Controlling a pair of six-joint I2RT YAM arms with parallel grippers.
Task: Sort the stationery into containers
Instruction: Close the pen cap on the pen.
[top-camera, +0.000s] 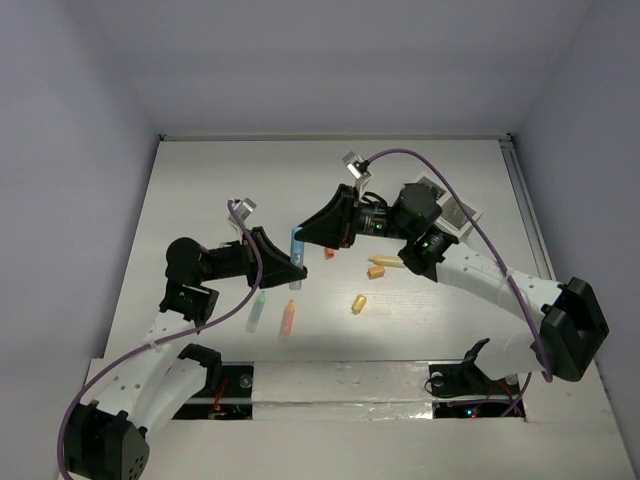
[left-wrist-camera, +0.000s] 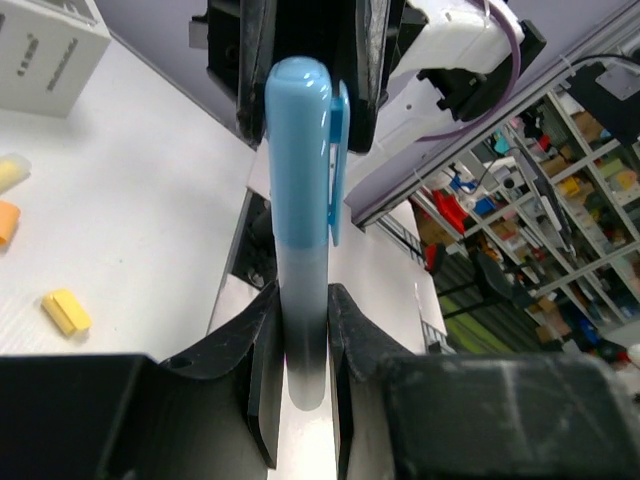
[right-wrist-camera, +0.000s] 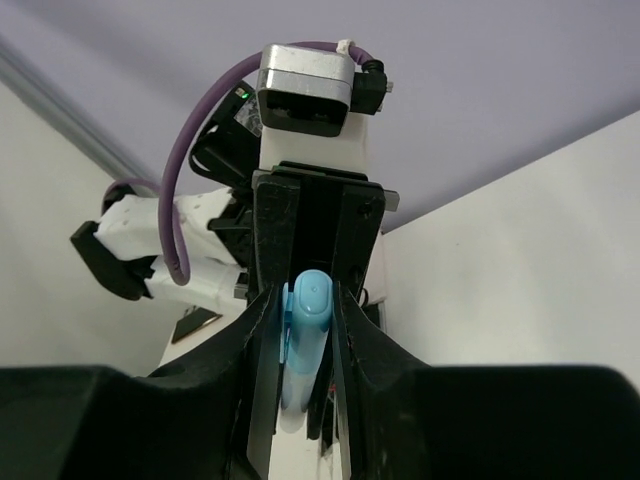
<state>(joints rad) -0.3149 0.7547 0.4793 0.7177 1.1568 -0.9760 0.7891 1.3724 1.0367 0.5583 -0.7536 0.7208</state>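
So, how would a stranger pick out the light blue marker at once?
Look at the middle of the white table, where the left end effector and the right end effector meet. The light blue marker is gripped between them. Only it is held in the air; the other pens lie flat on the table.

A light blue highlighter (left-wrist-camera: 298, 180) has a smooth, glossy plastic cap and a frosted, translucent plastic barrel. The left gripper (left-wrist-camera: 302, 310) holding it is matt black plastic, faintly scuffed and dusty. At ten o'clock in the left wrist view, a white box (left-wrist-camera: 45, 45) looks matt, on a smooth, matt white table (left-wrist-camera: 140, 220).
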